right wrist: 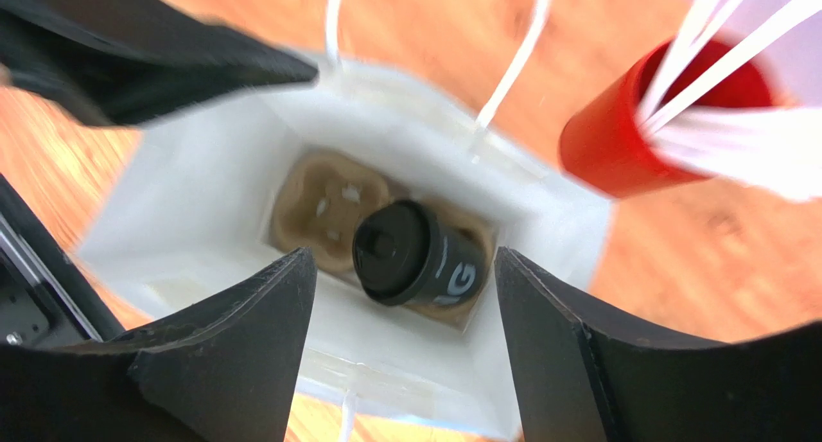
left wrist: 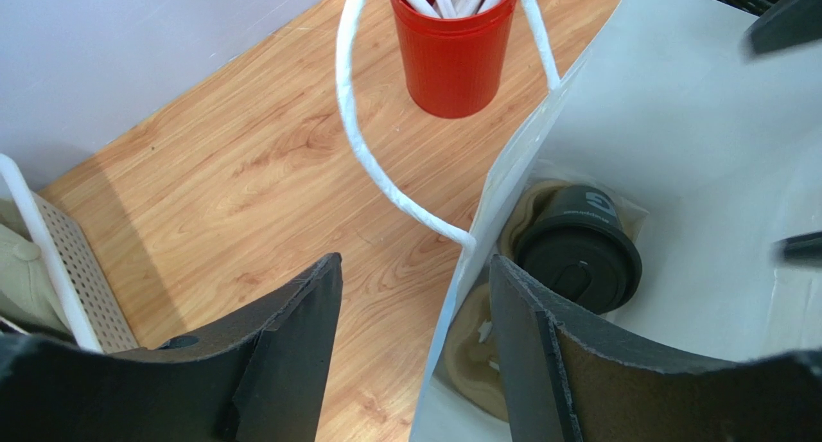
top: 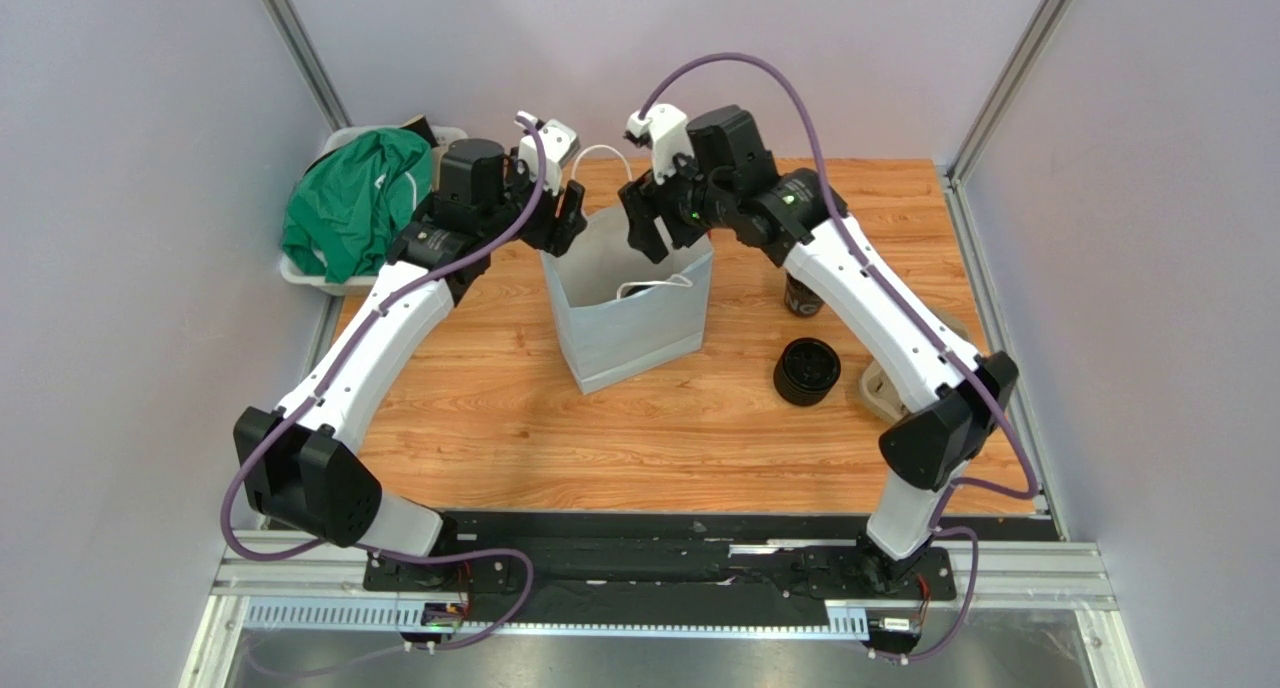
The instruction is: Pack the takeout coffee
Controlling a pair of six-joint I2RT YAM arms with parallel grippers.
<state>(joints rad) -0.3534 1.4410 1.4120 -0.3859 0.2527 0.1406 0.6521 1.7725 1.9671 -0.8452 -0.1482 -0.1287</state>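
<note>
A white paper bag [top: 631, 328] stands open in the middle of the table. Inside it, one black lidded coffee cup [right wrist: 410, 254] sits in the right slot of a brown pulp carrier [right wrist: 318, 206]; the other slot is empty. The cup also shows in the left wrist view [left wrist: 579, 259]. Two more black cups stand on the table to the right, one in the open [top: 809, 370] and one [top: 803, 295] partly under my right arm. My left gripper [left wrist: 415, 261] is open and straddles the bag's left wall [left wrist: 540, 143]. My right gripper [right wrist: 404, 254] is open and empty above the bag's mouth.
A red cup of white straws [left wrist: 452, 52] stands just behind the bag. A white basket [top: 301, 268] with a green cloth [top: 353, 201] sits at the back left. A beige thing [top: 876, 388] lies half hidden by my right arm.
</note>
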